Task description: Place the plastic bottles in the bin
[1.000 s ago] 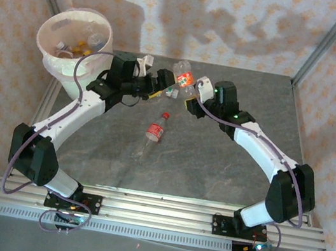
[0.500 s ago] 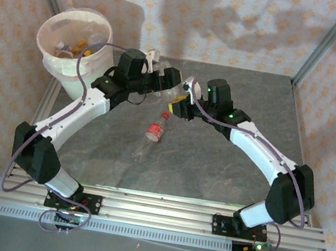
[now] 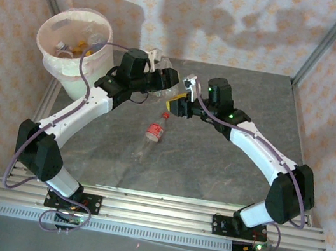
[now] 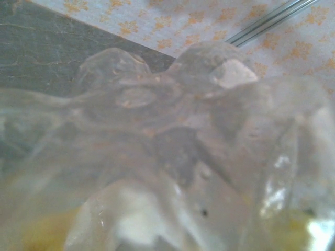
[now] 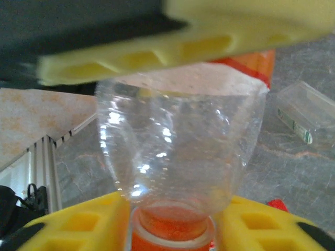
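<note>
A clear plastic bottle [image 5: 172, 146] with an orange cap and label hangs above the table's far middle, between my two grippers. My right gripper [image 5: 170, 219] is opening around its neck, a yellow finger on each side of the cap. My left gripper [image 3: 172, 85] is closing on the bottle's body. One of its yellow fingers [image 5: 157, 52] lies across the top of the bottle in the right wrist view. In the left wrist view the bottle's crumpled wall [image 4: 167, 130] hides the fingers. The white bin [image 3: 66, 76] stands at the far left with several bottles inside.
A bottle with a red label and red cap [image 3: 155, 130] lies on the table in front of both grippers. A clear flattened piece with a green and white label [image 5: 306, 117] lies on the grey tabletop [image 3: 225, 167]. Metal frame posts stand at the back corners.
The right gripper has carried the bottle to the left. The left gripper has begun to close on the bottle's body.
</note>
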